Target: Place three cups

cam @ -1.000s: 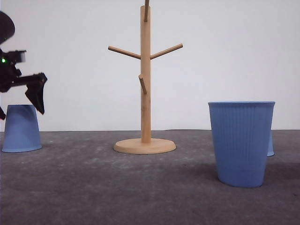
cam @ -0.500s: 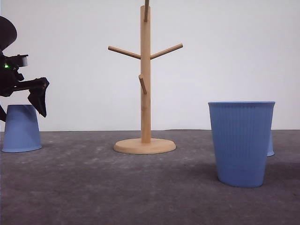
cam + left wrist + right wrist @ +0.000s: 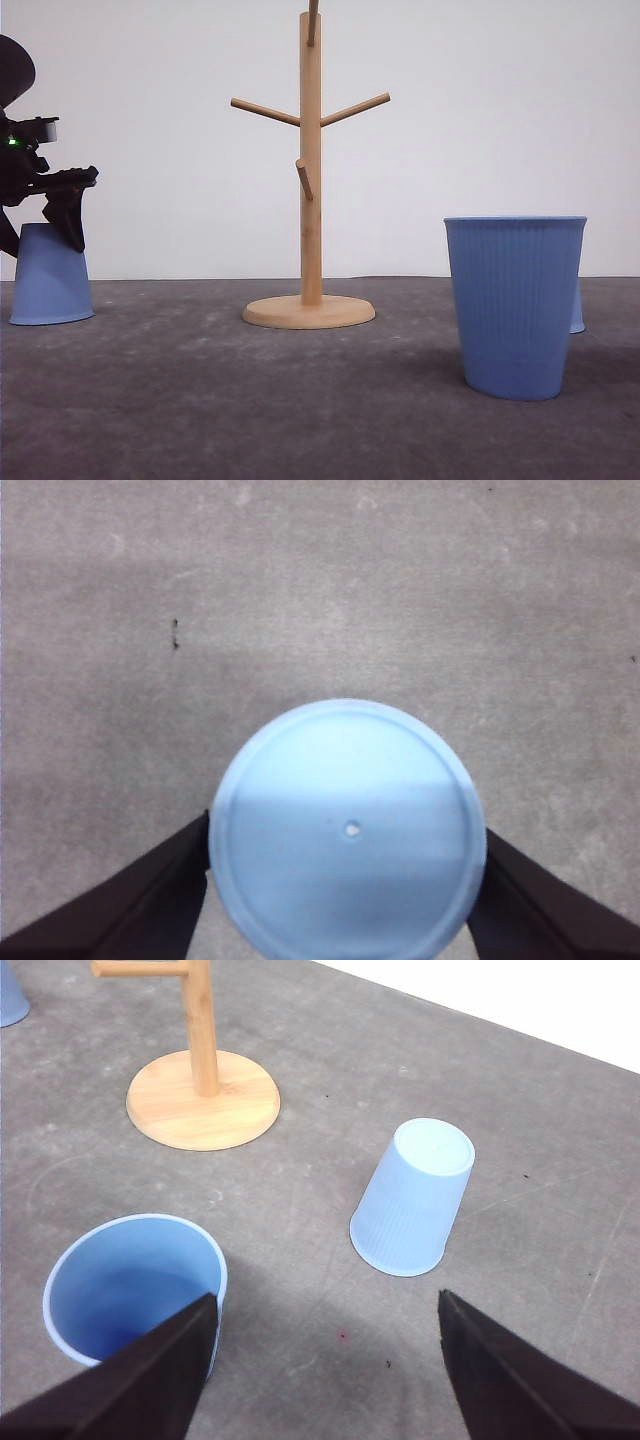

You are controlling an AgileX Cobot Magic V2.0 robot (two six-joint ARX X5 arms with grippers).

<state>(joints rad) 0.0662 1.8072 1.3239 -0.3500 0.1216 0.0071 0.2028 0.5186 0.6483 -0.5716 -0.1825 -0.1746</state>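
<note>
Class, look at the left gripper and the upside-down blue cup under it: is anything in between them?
Nothing visible. In the left wrist view the left gripper straddles the upside-down cup, one finger on each side of its flat bottom. The front view shows the gripper at the cup's top, on the gray table.

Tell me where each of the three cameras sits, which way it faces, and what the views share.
Front view: low at table level, facing forward at the wooden stand; left gripper at an upside-down cup.
Left wrist view: on the left arm, looking straight down on that cup's bottom; one finger on each side.
Right wrist view: on the right arm, angled down at an upright cup and an upside-down cup; fingers apart.
Shared: table, cups.
</note>
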